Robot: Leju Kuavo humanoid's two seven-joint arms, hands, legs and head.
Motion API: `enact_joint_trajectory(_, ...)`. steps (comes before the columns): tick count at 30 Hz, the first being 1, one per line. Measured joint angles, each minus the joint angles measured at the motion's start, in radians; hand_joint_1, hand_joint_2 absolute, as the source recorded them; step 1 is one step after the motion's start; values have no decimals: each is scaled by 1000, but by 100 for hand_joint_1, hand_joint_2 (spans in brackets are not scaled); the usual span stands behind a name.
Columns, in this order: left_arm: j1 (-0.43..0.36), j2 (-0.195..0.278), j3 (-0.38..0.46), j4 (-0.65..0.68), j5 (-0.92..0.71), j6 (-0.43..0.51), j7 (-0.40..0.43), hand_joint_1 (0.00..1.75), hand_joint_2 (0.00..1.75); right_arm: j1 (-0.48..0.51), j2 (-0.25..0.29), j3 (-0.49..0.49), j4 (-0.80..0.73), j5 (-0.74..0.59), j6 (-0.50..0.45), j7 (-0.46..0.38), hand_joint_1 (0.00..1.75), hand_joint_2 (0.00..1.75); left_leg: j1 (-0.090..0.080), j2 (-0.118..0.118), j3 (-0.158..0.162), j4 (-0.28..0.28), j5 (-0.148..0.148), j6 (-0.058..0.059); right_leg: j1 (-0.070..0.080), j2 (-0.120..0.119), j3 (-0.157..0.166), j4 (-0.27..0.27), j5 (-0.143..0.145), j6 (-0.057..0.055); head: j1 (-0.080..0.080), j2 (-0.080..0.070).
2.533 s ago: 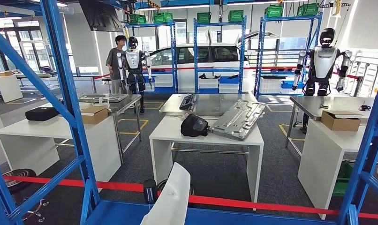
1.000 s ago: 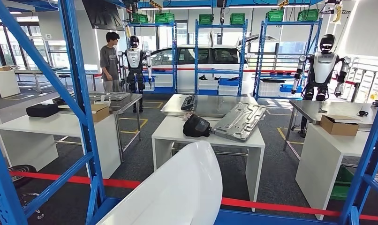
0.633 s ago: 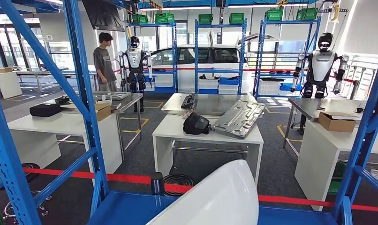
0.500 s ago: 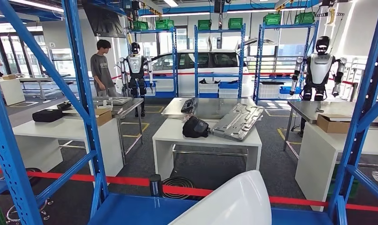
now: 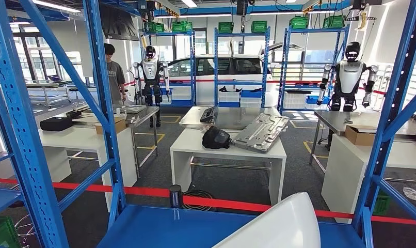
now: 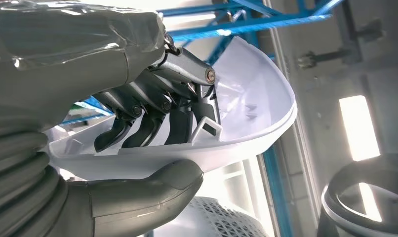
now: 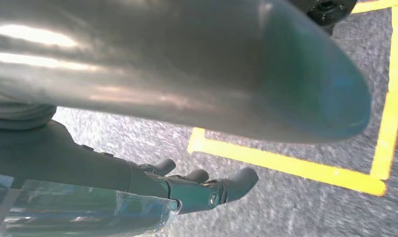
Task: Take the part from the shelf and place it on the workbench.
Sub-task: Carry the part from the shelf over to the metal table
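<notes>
A smooth white curved part (image 5: 278, 227) rises into the bottom of the head view, over the blue shelf deck (image 5: 164, 228). In the left wrist view my left hand (image 6: 152, 113) grips this white shell-like part (image 6: 258, 94), dark fingers inside its hollow and the thumb (image 6: 147, 185) under its outer rim. My right hand (image 7: 197, 187) hangs over grey floor with its fingers apart and nothing in it. Beyond the shelf stands a white workbench (image 5: 190, 143) carrying a black object (image 5: 216, 138) and a grey metal panel (image 5: 261, 132).
Blue shelf uprights (image 5: 20, 129), (image 5: 105, 103), (image 5: 397, 103) frame the view. A red tape barrier (image 5: 144, 191) runs between shelf and workbench. White tables stand left (image 5: 82, 139) and right (image 5: 350, 155). A person (image 5: 114, 72) and two other robots (image 5: 150, 72), (image 5: 348, 77) stand far back.
The camera has shifted, so the shelf frame sits differently. The white part came up into the picture, then moved toward the lower right, lying lower than a second ago.
</notes>
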Motion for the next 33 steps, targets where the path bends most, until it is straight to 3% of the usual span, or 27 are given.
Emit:
enact_joint_trajectory(3,-3,-3,-5,1,0,0,0,161,175,2,2,-10,-13,1,0,0,0,0,1,3,-41,-7,40,6,-1,0,-62,175,-123,-5,4,0)
enact_joint_trajectory(4,-3,-3,-7,2,0,0,0,161,175,2,2,-12,-16,1,0,0,0,0,1,4,-56,-5,51,6,-2,0,-73,231,-142,1,4,0)
enact_joint_trajectory(5,-3,-3,-8,2,0,0,0,161,175,2,2,-13,-18,1,0,0,0,0,1,5,-72,-2,61,4,-4,0,-70,260,-141,11,5,1)
enact_joint_trajectory(6,-3,-3,-9,2,0,0,0,161,175,3,3,-13,-20,1,0,0,0,0,2,5,-89,3,70,2,-6,-1,-48,251,-121,23,5,1)
enact_joint_trajectory(8,-3,-3,-12,2,0,0,0,161,175,2,3,-14,-25,1,0,0,0,0,5,6,-122,22,83,-7,-12,-1,45,131,-83,41,6,1)
enact_joint_trajectory(10,-4,-3,-14,2,0,0,1,161,175,0,3,-15,-29,2,0,0,0,0,4,7,-147,43,93,-18,-11,2,126,3,-88,32,6,1)
enact_joint_trajectory(11,-5,-3,-15,2,0,1,1,161,175,0,4,-16,-31,6,1,-1,0,0,4,7,-153,50,99,-23,-7,4,140,-26,-98,22,6,0)
enact_joint_trajectory(13,-7,-1,-19,2,-1,6,-1,161,175,-1,8,-26,-36,35,10,-10,0,0,6,6,-159,54,110,-34,-5,4,130,-29,-93,2,5,0)
enact_joint_trajectory(15,-9,5,-23,4,-5,11,-16,161,175,-8,14,-49,-44,88,25,-33,0,0,11,2,-172,78,77,-46,-8,1,114,-28,-75,-18,3,0)
enact_joint_trajectory(17,-8,17,-26,10,-15,3,-42,161,175,-17,19,-79,-49,140,39,-63,0,0,16,-1,-199,171,-21,-57,-9,-2,90,-28,-51,-31,1,0)
enact_joint_trajectory(18,-8,23,-27,15,-21,-3,-55,161,175,-21,21,-93,-50,158,44,-76,0,0,18,-1,-214,238,-70,-62,-8,-3,77,-28,-39,-33,1,0)
enact_joint_trajectory(19,-6,29,-28,20,-26,-10,-65,161,175,-24,22,-106,-50,172,49,-88,0,0,19,-1,-223,300,-101,-64,-6,-3,63,-27,-27,-32,0,0)
enact_joint_trajectory(20,-5,34,-29,25,-29,-14,-72,161,175,-26,23,-117,-49,182,53,-100,0,0,20,-1,-220,338,-106,-65,-5,-3,48,-26,-15,-31,0,0)
enact_joint_trajectory(21,-4,38,-29,29,-32,-16,-75,161,175,-29,23,-126,-49,189,56,-110,0,0,20,-1,-201,341,-91,-63,-3,-3,33,-26,-3,-30,0,0)
enact_joint_trajectory(22,-3,41,-30,31,-37,-16,-76,161,175,-31,23,-134,-48,196,58,-122,0,0,19,-2,-163,307,-64,-59,-1,-3,20,-26,8,-29,-1,0)
enact_joint_trajectory(23,-3,43,-30,32,-44,-13,-76,161,175,-35,23,-140,-46,202,60,-135,0,0,17,-3,-107,242,-43,-50,0,-2,9,-25,18,-28,-1,0)
enact_joint_trajectory(24,-4,44,-31,32,-53,-8,-76,161,175,-38,24,-145,-42,208,60,-150,0,0,14,-4,-47,161,-40,-40,1,-2,2,-25,28,-24,-1,0)
enact_joint_trajectory(25,-5,45,-31,32,-61,-3,-75,161,175,-41,24,-150,-36,214,60,-168,0,0,9,-4,2,92,-46,-32,1,-1,-3,-27,37,-19,-1,1)
enact_joint_trajectory(26,-7,46,-32,32,-67,1,-75,161,175,-44,22,-154,-28,221,58,-184,0,0,4,-5,31,44,-55,-24,-2,-2,-4,-29,46,-13,-1,1)
enact_joint_trajectory(28,-10,48,-35,33,-72,5,-76,161,175,-50,16,-162,-11,235,53,-208,0,0,-4,-4,34,15,-52,-15,-6,-2,-6,-38,66,2,-2,0)
enact_joint_trajectory(30,-13,50,-36,34,-73,8,-77,161,175,-54,11,-170,4,249,47,-225,0,0,-3,-2,18,-1,-21,-1,-5,-2,-20,-26,53,5,-2,0)
enact_joint_trajectory(31,-14,50,-37,34,-73,10,-78,161,175,-54,9,-174,11,254,44,-232,0,0,0,-1,7,-9,-3,4,-3,-2,-33,2,21,0,-1,0)
enact_joint_trajectory(33,-14,51,-40,36,-73,13,-80,161,175,-56,2,-180,23,263,39,-242,0,0,2,0,-24,-12,28,10,-4,-2,-67,118,-78,-10,2,0)
